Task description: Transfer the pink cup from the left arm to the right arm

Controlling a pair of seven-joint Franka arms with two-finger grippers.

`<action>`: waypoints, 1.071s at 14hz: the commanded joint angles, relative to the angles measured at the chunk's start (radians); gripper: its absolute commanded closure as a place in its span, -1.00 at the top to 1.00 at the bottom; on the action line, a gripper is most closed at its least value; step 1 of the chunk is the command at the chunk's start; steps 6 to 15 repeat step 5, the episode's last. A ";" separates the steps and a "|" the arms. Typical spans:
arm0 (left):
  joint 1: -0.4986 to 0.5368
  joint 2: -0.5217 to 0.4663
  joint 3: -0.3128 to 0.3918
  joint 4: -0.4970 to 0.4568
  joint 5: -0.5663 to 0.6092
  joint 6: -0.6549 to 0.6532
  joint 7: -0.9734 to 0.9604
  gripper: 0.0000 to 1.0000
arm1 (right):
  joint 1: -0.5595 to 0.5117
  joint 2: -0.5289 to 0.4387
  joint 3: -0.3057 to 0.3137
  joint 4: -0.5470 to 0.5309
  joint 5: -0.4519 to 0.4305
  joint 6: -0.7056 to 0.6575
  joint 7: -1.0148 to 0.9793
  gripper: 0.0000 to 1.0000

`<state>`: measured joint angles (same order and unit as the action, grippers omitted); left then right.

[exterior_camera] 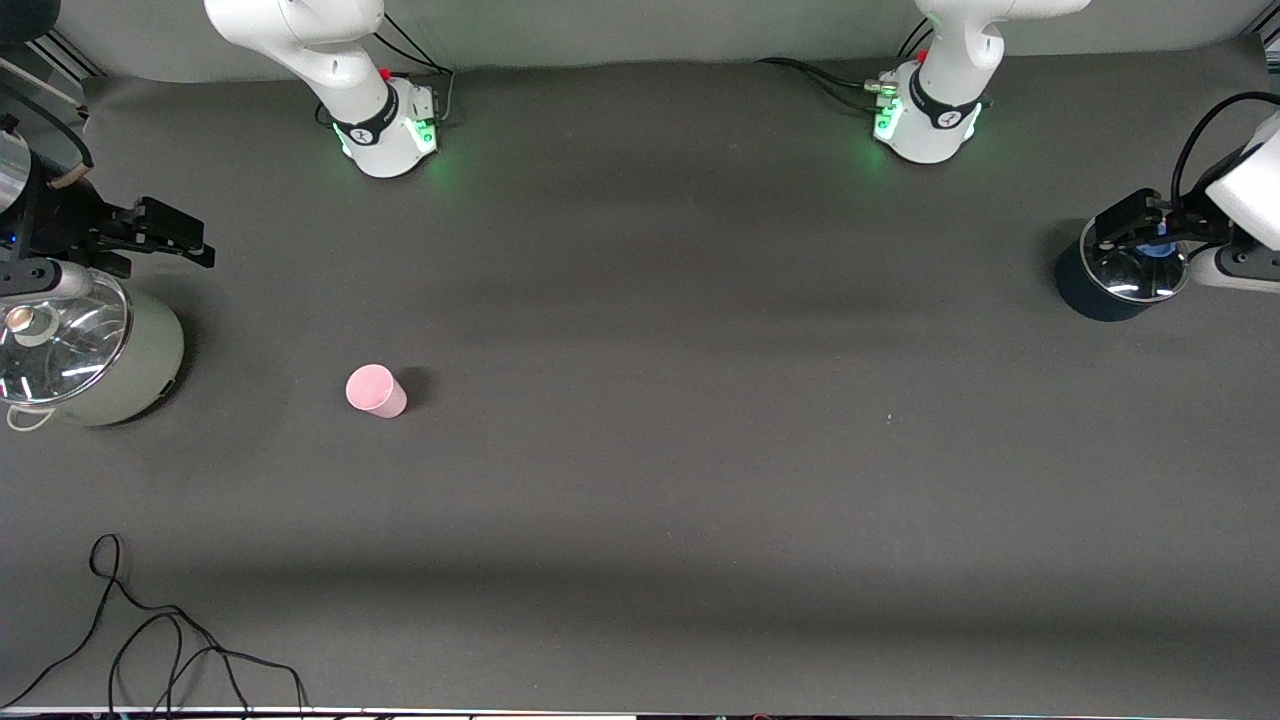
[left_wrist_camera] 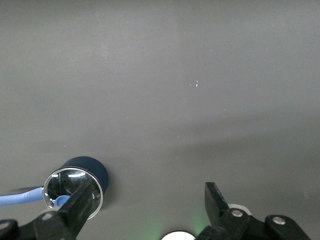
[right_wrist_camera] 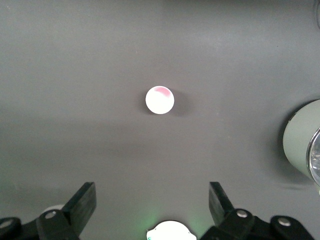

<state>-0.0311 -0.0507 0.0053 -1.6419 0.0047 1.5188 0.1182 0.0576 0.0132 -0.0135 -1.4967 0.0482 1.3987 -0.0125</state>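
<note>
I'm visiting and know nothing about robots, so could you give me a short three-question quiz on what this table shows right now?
1. True or false: the pink cup is held by one of the arms.
2. Which end of the table is the pink cup nearer to?
A. the left arm's end
B. the right arm's end
C. exactly midway
3. Fill in: the left tool hangs over a dark blue pot covered by a glass ____.

Key
1. False. The cup stands alone on the table; the left tool and the right tool are both open and empty.
2. B. It stands beside the pale green pot at that end.
3. lid.
</note>
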 commanded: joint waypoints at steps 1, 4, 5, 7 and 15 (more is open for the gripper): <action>0.005 0.006 -0.004 0.027 -0.008 -0.029 0.012 0.99 | 0.018 -0.010 -0.013 -0.010 -0.022 0.008 0.017 1.00; 0.004 0.006 -0.004 0.028 -0.008 -0.029 0.012 0.99 | 0.016 -0.010 -0.013 -0.010 -0.022 0.009 0.017 1.00; 0.003 0.006 -0.004 0.028 -0.009 -0.029 0.012 0.99 | 0.018 -0.010 -0.013 -0.011 -0.022 0.011 0.017 1.00; 0.003 0.006 -0.004 0.028 -0.009 -0.029 0.012 0.99 | 0.018 -0.010 -0.013 -0.011 -0.022 0.011 0.017 1.00; 0.003 0.006 -0.004 0.028 -0.009 -0.029 0.012 0.99 | 0.018 -0.010 -0.013 -0.011 -0.022 0.011 0.017 1.00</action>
